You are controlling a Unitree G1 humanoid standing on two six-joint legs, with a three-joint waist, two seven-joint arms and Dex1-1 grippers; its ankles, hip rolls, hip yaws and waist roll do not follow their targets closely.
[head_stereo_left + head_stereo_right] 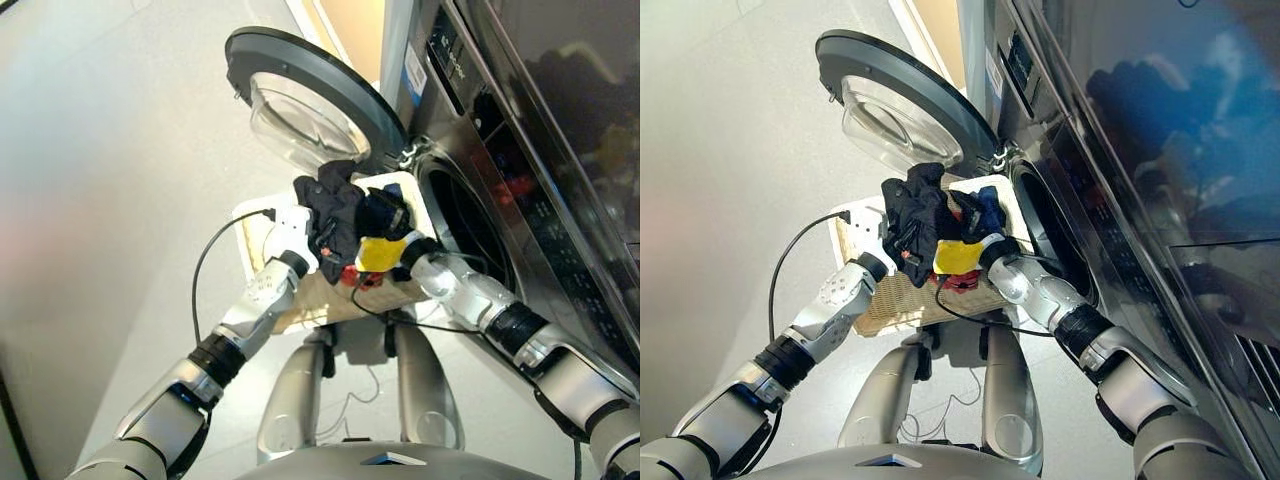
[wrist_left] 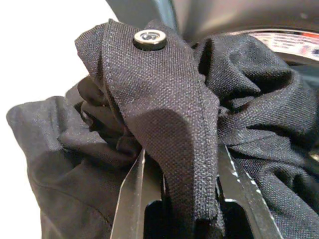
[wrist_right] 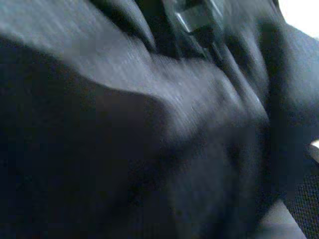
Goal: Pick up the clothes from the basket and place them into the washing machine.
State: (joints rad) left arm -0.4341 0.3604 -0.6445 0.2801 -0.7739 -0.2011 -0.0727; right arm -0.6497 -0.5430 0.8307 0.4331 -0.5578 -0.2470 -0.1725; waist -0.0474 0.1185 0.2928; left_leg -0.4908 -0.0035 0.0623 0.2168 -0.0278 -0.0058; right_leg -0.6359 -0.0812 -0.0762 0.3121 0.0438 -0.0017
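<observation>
Gripping the black garment (image 2: 164,129), the left hand (image 2: 179,199) has both fingers (image 2: 130,199) closed on a fold of the cloth; a strip with a metal snap button (image 2: 149,39) runs up between them. The rest bunches around and above the hand.

Right hand (image 1: 385,215): pressed against the same black bundle from the other side, but its fingers are buried in fabric, so can't tell whether it's open or closed, or holding anything. Right wrist view is filled with dark blurred cloth.

Head views: black garment is lifted above the basket (image 1: 252,215), held up between the two hands, just below the open door (image 1: 300,100) and just beside the drum mouth (image 1: 465,225) of the washing machine (image 1: 540,160). Not inside the drum. A bit of red-orange cloth (image 1: 358,276) shows low in the basket under the right wrist. A patch of blue (image 1: 990,212) shows at the right hand; can't say if it's the navy garment.

Only the left wrist view shows the actual pinch and the snap; only the head views show the basket, door and drum.
</observation>
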